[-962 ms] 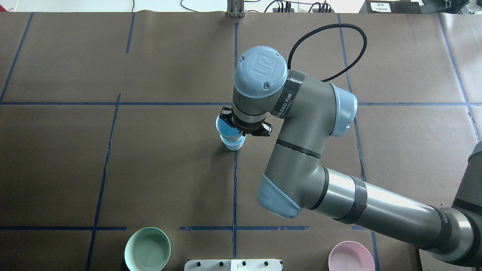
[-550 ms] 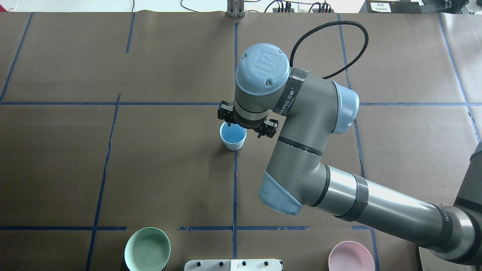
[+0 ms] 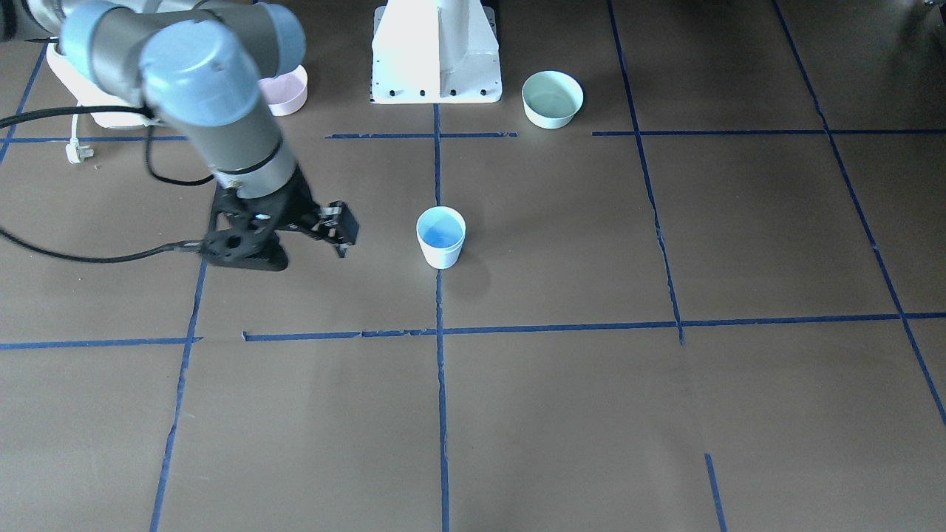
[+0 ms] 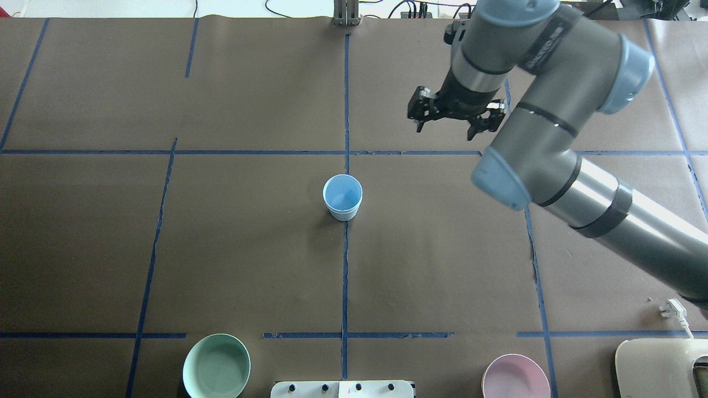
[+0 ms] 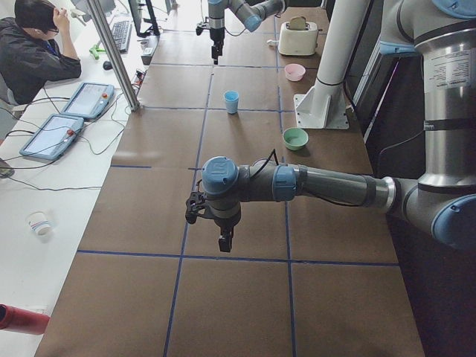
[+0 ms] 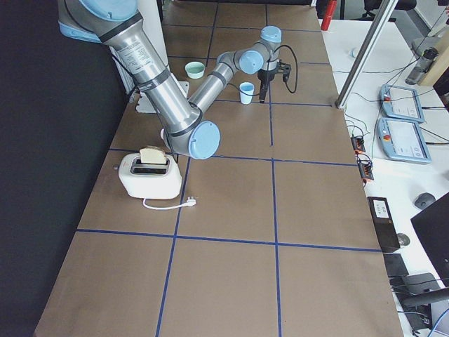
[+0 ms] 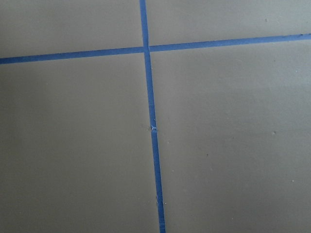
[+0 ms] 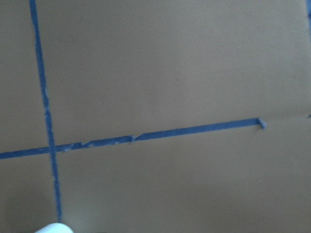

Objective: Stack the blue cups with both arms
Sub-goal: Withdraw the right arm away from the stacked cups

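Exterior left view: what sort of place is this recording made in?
Most likely a robotics lab's data-collection station: a brown-covered table gridded with blue tape, control tablets on a side desk, and an operator at that desk.

A robotics lab: robot arms (image 5: 335, 186) over a tape-gridded table (image 5: 245, 297), control tablets (image 5: 50, 136) and a seated operator (image 5: 30, 56) alongside.

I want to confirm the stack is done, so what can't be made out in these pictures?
Blue cup: overhead and front views show one rim; a second cup nested inside cannot be told apart.
White sliver: right wrist view, cut off by the bottom edge; unidentifiable.
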Controlling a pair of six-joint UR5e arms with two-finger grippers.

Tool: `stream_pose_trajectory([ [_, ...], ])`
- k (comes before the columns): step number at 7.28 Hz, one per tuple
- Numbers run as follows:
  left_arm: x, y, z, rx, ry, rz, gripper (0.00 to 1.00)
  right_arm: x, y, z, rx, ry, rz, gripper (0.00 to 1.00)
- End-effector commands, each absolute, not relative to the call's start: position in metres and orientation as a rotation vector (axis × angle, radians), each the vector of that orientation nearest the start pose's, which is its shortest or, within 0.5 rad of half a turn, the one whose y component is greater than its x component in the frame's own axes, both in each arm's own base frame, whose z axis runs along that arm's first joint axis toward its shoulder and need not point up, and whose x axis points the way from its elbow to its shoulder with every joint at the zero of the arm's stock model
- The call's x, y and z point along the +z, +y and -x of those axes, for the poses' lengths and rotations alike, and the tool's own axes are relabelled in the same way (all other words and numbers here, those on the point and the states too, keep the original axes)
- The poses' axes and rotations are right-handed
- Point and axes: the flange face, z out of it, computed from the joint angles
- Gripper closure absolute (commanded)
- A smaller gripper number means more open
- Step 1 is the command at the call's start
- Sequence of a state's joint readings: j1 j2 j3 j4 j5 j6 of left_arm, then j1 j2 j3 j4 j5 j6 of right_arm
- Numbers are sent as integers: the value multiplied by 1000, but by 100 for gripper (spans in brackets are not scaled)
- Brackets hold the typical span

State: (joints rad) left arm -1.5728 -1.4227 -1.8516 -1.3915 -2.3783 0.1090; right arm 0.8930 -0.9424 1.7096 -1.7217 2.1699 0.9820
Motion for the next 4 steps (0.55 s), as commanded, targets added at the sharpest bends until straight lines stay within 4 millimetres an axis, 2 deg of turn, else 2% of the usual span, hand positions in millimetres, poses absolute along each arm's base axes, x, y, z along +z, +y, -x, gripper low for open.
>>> stream_pose_trajectory([
  [1, 608, -421, 62, 88, 808, 2, 0, 359, -597, 206, -62, -831, -21, 0],
  [2, 605, -423, 62, 92, 808, -5, 0, 410, -587, 148, -111, -816, -43, 0],
  [3, 603, -426, 61, 95, 808, -10, 0, 460, -567, 99, -158, -799, -55, 0],
  [4, 604, -426, 61, 96, 808, -9, 0, 517, -538, 42, -209, -779, -67, 0],
])
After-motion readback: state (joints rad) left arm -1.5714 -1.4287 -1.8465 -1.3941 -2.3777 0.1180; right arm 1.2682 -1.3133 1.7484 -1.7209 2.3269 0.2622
